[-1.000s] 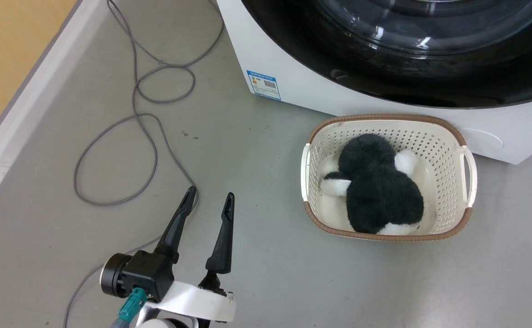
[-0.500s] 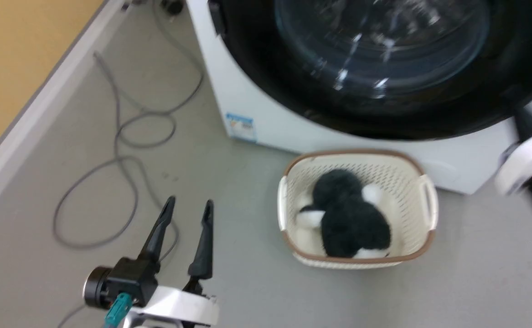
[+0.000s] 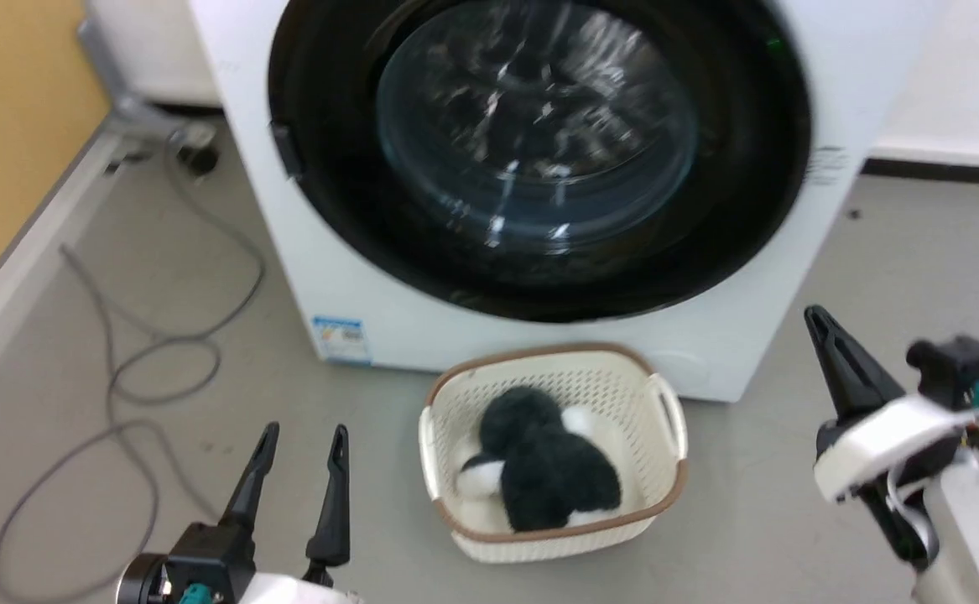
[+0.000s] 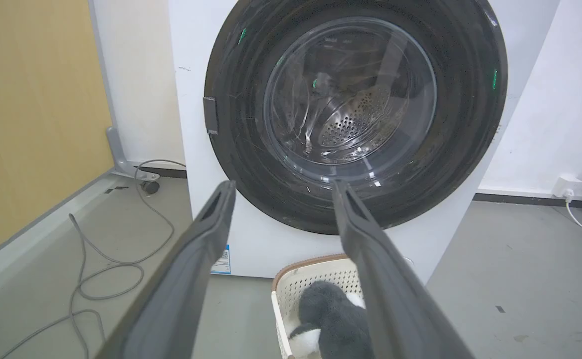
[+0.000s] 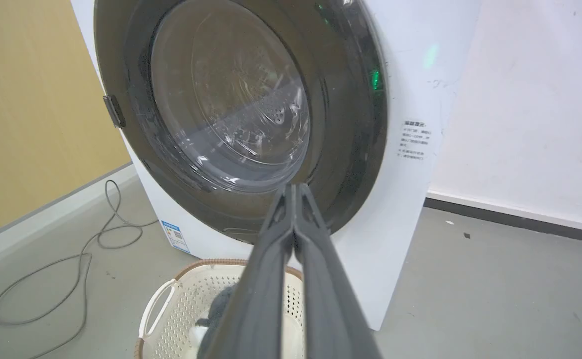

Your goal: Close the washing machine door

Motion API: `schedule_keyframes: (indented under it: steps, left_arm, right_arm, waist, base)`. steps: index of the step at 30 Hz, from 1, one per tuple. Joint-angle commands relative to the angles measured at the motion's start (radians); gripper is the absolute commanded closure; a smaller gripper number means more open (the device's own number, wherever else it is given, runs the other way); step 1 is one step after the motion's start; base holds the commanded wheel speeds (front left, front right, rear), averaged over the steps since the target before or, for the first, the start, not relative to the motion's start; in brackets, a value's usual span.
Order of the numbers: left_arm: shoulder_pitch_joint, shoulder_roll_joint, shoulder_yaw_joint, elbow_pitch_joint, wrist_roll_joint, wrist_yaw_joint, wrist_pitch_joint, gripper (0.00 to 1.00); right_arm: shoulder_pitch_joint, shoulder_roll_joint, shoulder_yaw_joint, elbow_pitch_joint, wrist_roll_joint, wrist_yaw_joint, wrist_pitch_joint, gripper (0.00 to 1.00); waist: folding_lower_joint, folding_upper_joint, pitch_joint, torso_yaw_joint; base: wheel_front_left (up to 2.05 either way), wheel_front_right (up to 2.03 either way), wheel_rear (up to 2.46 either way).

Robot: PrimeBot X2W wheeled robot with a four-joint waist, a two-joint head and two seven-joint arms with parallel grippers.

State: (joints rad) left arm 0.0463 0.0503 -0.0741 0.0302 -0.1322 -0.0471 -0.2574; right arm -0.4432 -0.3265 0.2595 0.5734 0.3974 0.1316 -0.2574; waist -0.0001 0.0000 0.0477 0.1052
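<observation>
Where it is sitting: round glossy black washing machine door (image 3: 539, 159) is lying flush in the boxy white washing machine (image 3: 355, 294).
Left gripper (image 3: 305, 430): jaws are standing spread, empty.
Right gripper (image 5: 291, 188): jaws are pressing together, empty.

A basket (image 3: 590, 382) sits close before the washing machine (image 3: 388, 327).

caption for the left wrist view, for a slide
Left gripper, jaws open, facing the washing machine door, which looks shut, basket below.
</observation>
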Motion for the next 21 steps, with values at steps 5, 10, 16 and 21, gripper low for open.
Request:
schedule_keyframes:
  steps: [5,10,16,21]
  left_arm:
    - [0.039,0.0,0.022,-0.004,-0.001,-0.009,-0.004,0.0]
    - [0.055,0.0,0.02,-0.005,0.004,-0.017,-0.004,0.0]
    - [0.073,0.0,0.02,-0.006,0.001,-0.013,-0.004,0.0]
    - [0.085,0.0,0.02,-0.006,0.004,-0.011,-0.004,0.0]
  right_arm:
    - [0.183,0.08,-0.139,-0.173,-0.088,-0.001,-0.004,1.0]
    - [0.317,0.155,-0.237,-0.296,-0.162,-0.001,-0.004,0.0]
    - [0.433,0.227,-0.3,-0.406,-0.206,-0.001,-0.004,0.0]
    - [0.493,0.256,-0.328,-0.468,-0.237,-0.001,-0.003,0.0]
  waist:
    - [0.0001,0.0,-0.059,-0.067]
    - [0.0001,0.0,-0.068,-0.076]
    - [0.0001,0.0,-0.074,-0.078]
    - [0.0001,0.0,-0.08,-0.072]
  base:
    - [0.0,0.0,0.0]
    - [0.0,0.0,0.0]
    - [0.0,0.0,0.0]
    - [0.0,0.0,0.0]
